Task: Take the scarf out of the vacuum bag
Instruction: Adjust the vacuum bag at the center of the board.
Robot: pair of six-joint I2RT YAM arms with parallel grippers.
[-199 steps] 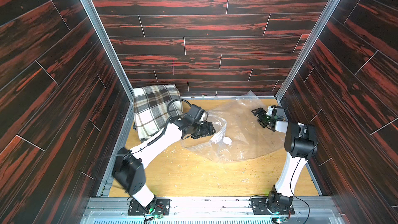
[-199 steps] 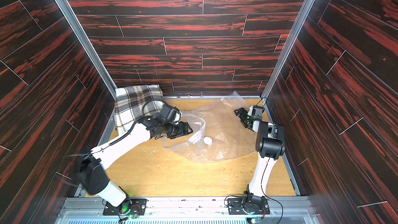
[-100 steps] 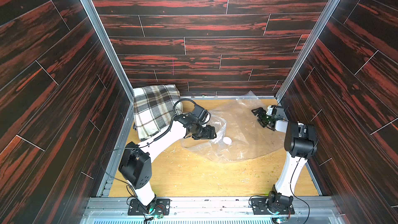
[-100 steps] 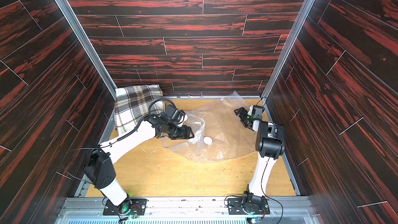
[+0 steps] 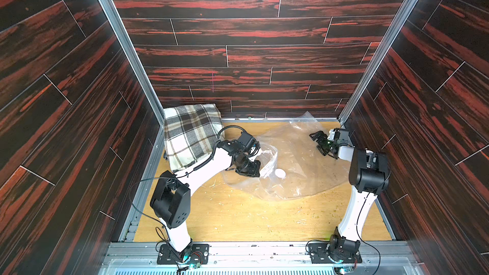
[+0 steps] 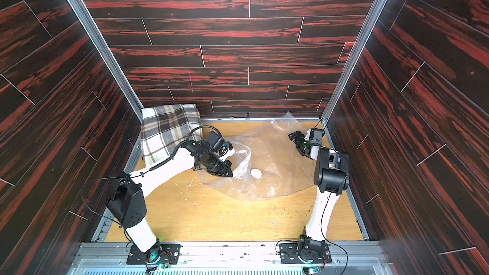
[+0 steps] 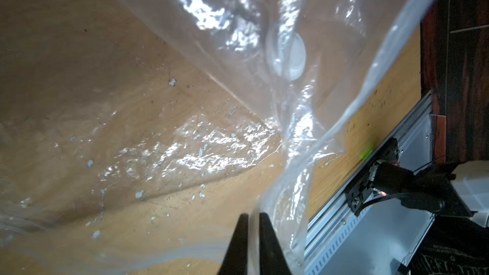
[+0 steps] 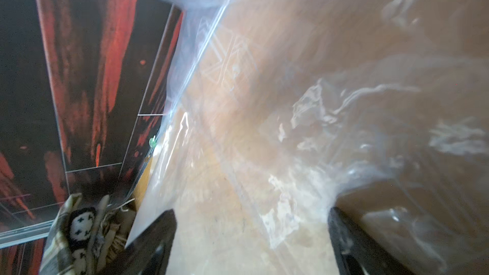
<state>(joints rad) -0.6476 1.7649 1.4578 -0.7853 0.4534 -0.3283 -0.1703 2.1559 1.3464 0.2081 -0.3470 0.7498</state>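
As I look in from the arm bases, the wooden table comes first, flecked with small pale scraps. Past that, the clear bag lies crumpled across the middle and right of the table, with its white valve facing up near its left side.

My left gripper is at the bag's left edge, just beside the valve. In the left wrist view its fingers are pinched almost together with the film caught between them. The plastic edge rises off the table from that pinch. Both top views show that flap lifted beside the gripper.

Farther back on the right, my right gripper hangs over the bag's far right part with its jaws spread wide. In the right wrist view, film lies across the gap between the fingers, but they grip nothing. I cannot tell whether they touch the plastic.

Farthest off, the plaid scarf is out of the bag. It is heaped in the far left corner against the wall, and my left arm passes in front of its right edge.
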